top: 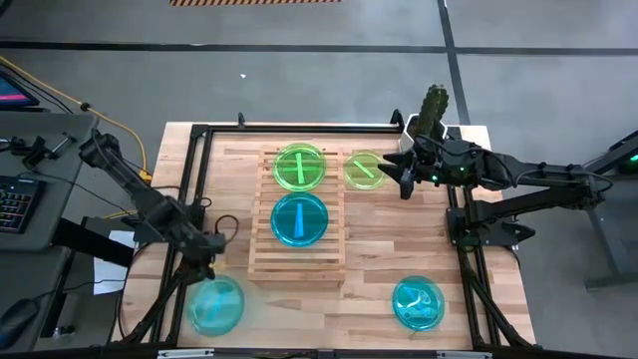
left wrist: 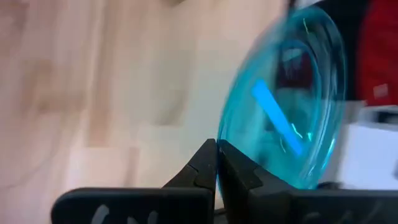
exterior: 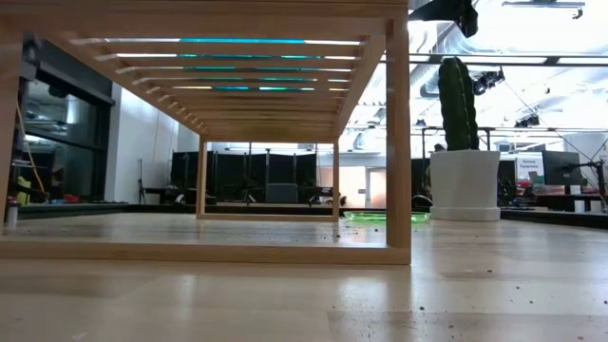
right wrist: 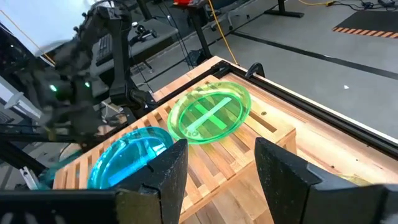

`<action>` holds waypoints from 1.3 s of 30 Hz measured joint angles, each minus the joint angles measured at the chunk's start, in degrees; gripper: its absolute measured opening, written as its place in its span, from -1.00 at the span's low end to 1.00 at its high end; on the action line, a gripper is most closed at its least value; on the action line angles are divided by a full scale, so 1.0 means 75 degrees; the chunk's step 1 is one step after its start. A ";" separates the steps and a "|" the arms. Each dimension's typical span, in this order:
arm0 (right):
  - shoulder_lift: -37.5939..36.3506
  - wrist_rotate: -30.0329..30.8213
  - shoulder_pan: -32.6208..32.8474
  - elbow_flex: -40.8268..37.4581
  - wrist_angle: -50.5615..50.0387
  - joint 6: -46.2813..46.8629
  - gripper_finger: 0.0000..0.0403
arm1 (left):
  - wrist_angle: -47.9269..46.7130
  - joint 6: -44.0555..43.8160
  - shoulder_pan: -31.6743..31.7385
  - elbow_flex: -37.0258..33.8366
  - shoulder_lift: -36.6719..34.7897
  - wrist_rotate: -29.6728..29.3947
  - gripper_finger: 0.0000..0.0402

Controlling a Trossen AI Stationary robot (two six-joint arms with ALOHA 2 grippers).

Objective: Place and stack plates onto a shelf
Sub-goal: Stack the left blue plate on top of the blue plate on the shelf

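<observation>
The left tool [left wrist: 216, 163] is seen with its fingers pressed together on the rim of a cyan plate [left wrist: 283, 106], which is tilted up on edge in the left wrist view. In the high view this left tool [top: 204, 261] is found off the shelf's [top: 298, 257] near left corner, and the held cyan plate [top: 215, 304] is blurred just in front of it, near the worktop's [top: 379, 249] front left corner.

The right tool [right wrist: 216, 171] is held with its fingers apart and nothing between them. It is placed above the worktop just off the shelf's far right corner, as shown in the high view [top: 406, 179], next to a lime green plate [top: 364, 170] lying on the worktop beside the shelf.

On the shelf two plates are laid: a lime green plate [top: 299, 167] at the far end, with crossed bars that suggest more than one stacked, and a cyan plate [top: 299, 219] just in front of it, at about the middle. A further cyan plate [top: 418, 303] rests on the worktop well to the right of the shelf's near end. A cactus [exterior: 457, 104] in a white pot [exterior: 465, 185] stands beyond the shelf's far right corner.
</observation>
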 joint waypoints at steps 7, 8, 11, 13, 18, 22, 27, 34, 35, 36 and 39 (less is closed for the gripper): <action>-0.0001 0.0002 -0.0001 0.0000 -0.0036 -0.0003 -0.16 | -0.0174 -0.0974 0.0009 0.1258 -0.0959 -0.0028 -1.00; 0.0000 0.0002 -0.0001 0.0000 -0.0037 0.0000 -0.16 | -0.0152 -0.1117 0.0029 0.1493 -0.1053 -0.0065 -1.00; -0.0003 0.0002 0.0002 0.0000 -0.0036 0.0000 -0.16 | -0.0248 -0.1271 0.0202 0.2110 -0.1159 -0.0636 -1.00; 0.0000 0.0002 0.0001 0.0000 -0.0036 -0.0001 -0.16 | -0.0220 -0.1000 0.0457 0.2510 -0.1162 -0.1420 -1.00; -0.0002 0.0002 0.0000 0.0000 -0.0033 0.0000 -0.16 | 0.0171 0.0287 0.1617 0.3111 -0.0801 -0.3130 -1.00; 0.0000 0.0002 0.0001 0.0000 -0.0033 0.0017 -0.16 | 0.1203 0.0963 0.2879 0.3193 -0.0168 -0.3273 -1.00; 0.0000 0.0004 -0.0001 0.0000 -0.0033 0.0175 -0.16 | 0.2243 0.1191 0.4346 0.3193 0.1015 -0.2709 -1.00; 0.0000 0.0002 -0.0001 0.0000 -0.0033 0.0160 -0.16 | 0.1927 0.0946 0.5375 0.3188 0.2038 -0.1588 -1.00; 0.0000 0.0002 0.0001 0.0000 -0.0033 0.0157 -0.16 | 0.1878 0.0937 0.5415 0.3188 0.2096 -0.1568 -1.00; -0.0002 0.0002 0.0001 0.0000 -0.0033 0.0154 -0.16 | 0.1795 0.0923 0.5450 0.3188 0.2134 -0.1566 -1.00; 0.0000 0.0002 -0.0001 0.0000 -0.0036 0.0146 -0.16 | 0.1479 0.0875 0.5521 0.3188 0.2144 -0.1573 -1.00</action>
